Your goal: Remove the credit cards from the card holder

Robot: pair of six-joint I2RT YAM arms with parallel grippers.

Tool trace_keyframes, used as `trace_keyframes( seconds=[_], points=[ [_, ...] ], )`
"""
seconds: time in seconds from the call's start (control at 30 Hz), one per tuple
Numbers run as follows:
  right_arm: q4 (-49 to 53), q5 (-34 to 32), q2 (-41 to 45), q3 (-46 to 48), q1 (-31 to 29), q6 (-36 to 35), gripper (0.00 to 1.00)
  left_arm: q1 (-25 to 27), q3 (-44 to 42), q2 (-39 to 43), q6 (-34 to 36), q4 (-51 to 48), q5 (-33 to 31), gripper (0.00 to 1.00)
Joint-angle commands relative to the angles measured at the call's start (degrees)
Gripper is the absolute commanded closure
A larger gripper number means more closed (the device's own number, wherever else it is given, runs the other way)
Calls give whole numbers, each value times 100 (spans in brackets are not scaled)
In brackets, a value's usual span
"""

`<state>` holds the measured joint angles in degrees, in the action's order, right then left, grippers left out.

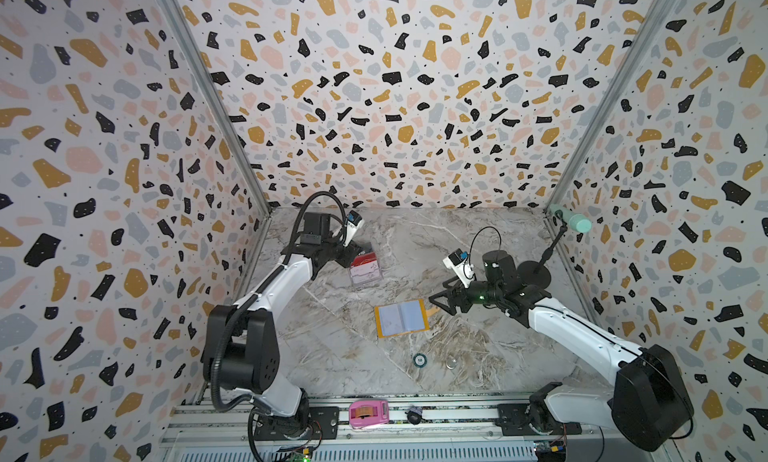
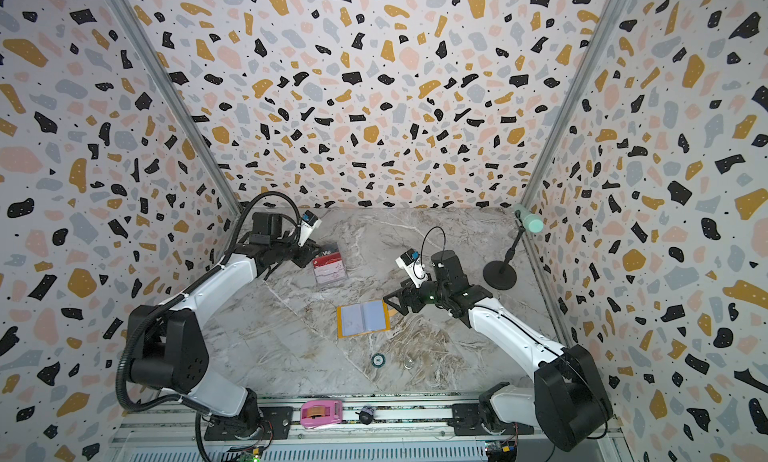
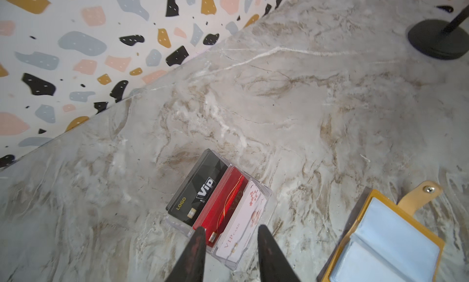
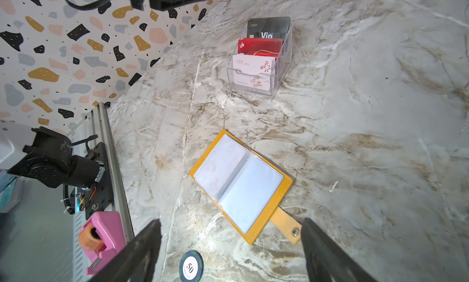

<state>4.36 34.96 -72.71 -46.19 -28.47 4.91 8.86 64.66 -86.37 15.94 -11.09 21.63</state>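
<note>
The card holder (image 3: 396, 240) runs off the left wrist view's edge. In both top views the left end effector (image 1: 352, 259) hides part of the card stand (image 1: 368, 275); the chip (image 1: 419, 359) is too small to read.

A clear acrylic tiered stand (image 4: 253, 91) sits on the marble counter (image 1: 478, 239) toward its far left. A dark poker chip marked 50 (image 4: 191, 266) lies near the near edge, with a small pale disc (image 1: 451, 363) just beside it. A black round-based microphone stand (image 1: 535, 274) with a mint-green head (image 1: 572, 220) stands by the far right corner. A pink tape dispenser (image 1: 368, 414) rests on the metal rail (image 1: 457, 416) along the near edge.
</note>
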Motion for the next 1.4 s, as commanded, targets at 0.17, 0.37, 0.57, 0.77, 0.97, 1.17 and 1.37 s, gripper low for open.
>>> trace_keyframes(
  seconds=[0.17,0.37,0.57,0.77,0.97,1.17,1.37],
  points=[
    [315,-448,-114,-161,-172,-16,14,77,-843,985,-1256,148,98,57],
    [459,-984,-223,-244,-519,60,13,101,-1640,1753,-1708,120,126,53],
    [481,-1594,-476,-309,-1071,202,13,267,-2378,2432,-2283,263,288,54],
    [230,-1822,-912,-440,-1486,406,13,669,-3005,2894,-2822,571,-11,55],
    [102,-2079,-1403,-793,-1797,524,13,1243,-3618,3124,-3466,1386,-33,63],
    [-42,-2227,-1751,-962,-1890,728,13,1708,-4111,3059,-3927,2072,-187,80],
    [-220,-2359,-1973,-1078,-1944,943,13,1967,-4445,2834,-4139,2484,-393,89]
  ],
)
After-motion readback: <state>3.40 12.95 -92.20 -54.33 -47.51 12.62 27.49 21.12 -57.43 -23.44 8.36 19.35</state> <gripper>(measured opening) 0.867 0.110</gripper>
